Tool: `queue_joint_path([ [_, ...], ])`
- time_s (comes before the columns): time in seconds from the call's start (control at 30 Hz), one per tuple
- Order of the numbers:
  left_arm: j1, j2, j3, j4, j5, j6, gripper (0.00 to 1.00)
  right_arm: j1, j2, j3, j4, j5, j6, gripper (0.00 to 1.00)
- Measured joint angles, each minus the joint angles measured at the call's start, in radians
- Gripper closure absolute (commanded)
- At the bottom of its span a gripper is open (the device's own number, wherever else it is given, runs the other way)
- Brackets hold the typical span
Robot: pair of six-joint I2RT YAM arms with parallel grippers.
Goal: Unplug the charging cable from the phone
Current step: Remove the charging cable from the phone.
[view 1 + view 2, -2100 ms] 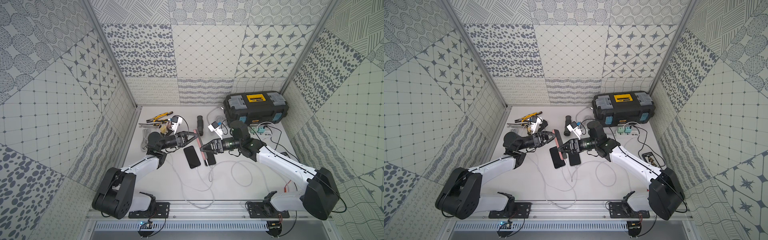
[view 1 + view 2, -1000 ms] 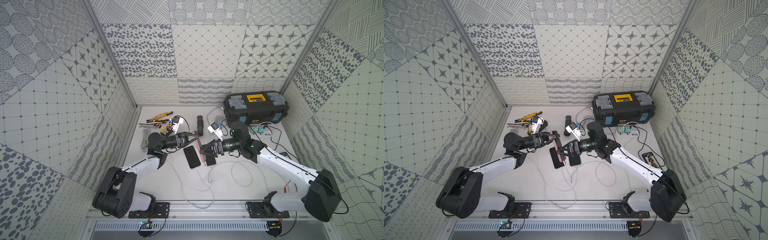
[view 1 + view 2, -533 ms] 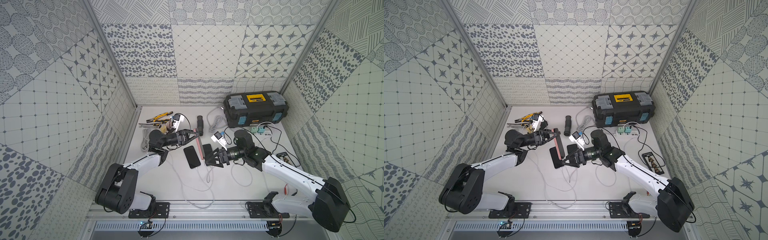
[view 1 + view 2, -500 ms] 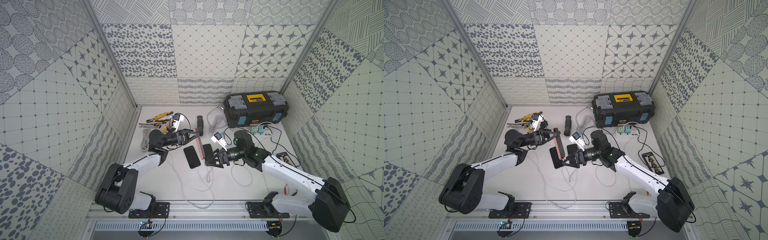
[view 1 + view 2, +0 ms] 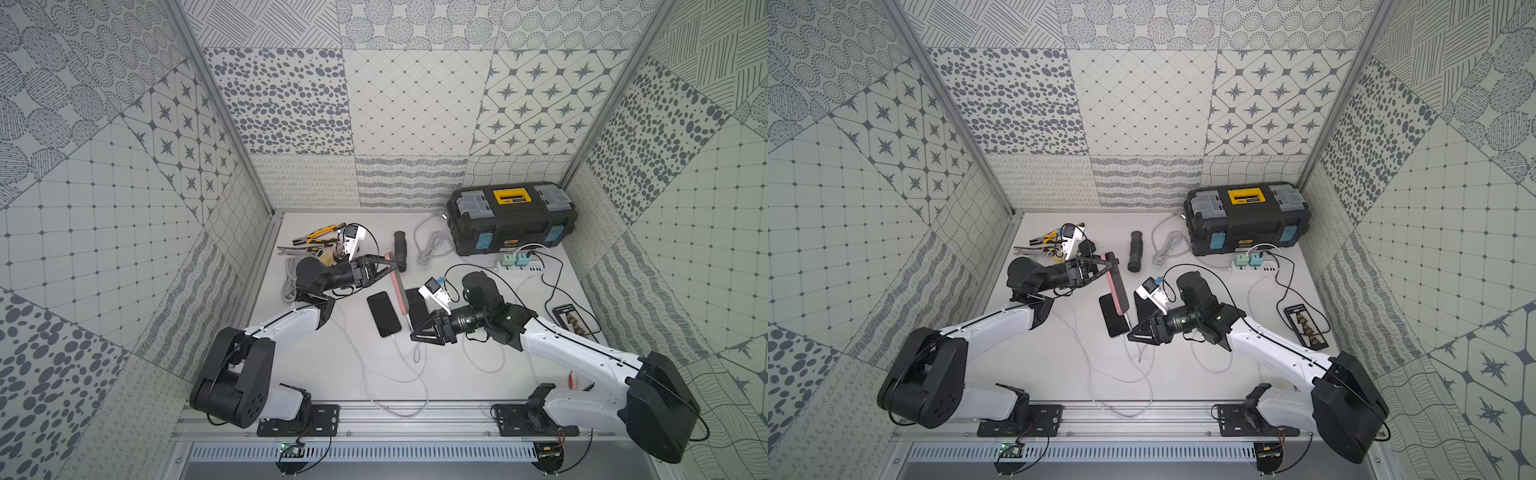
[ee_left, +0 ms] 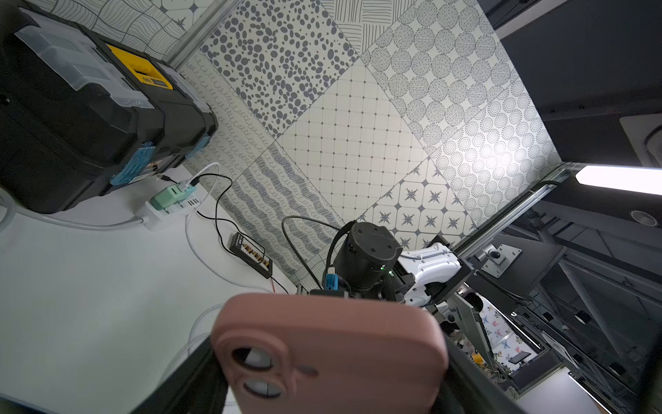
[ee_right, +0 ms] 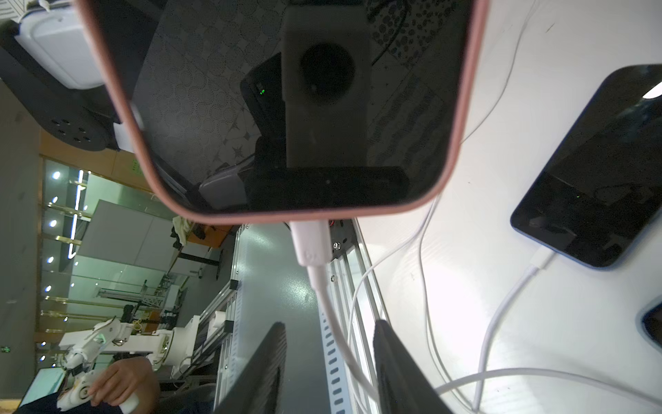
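Pink phone (image 5: 1116, 286) held up | black phones (image 5: 384, 313) flanking | white cables (image 7: 311, 247) strewn nearby

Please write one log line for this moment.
left gripper: grips pink phone | right gripper: open, astride cable | cable: plugged in

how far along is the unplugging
Done: the left gripper holds the pink phone lifted on edge. In hand: the right gripper has its fingers either side of the white cable, not clamping. Left: the plug is still seated; grip and pull it out.
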Motion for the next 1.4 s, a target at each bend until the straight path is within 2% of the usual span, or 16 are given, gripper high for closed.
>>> queue_joint_path([
  [0.43,0.023,-0.008,0.000,-0.022,-0.003,0.002,1.00,0.000,0.000,-0.007,0.004,0.027,-0.010,1.00],
  [1.4,0.063,-0.033,0.000,-0.052,0.046,0.011,1.00,0.001,-0.050,-0.056,0.069,0.031,-0.022,1.00],
])
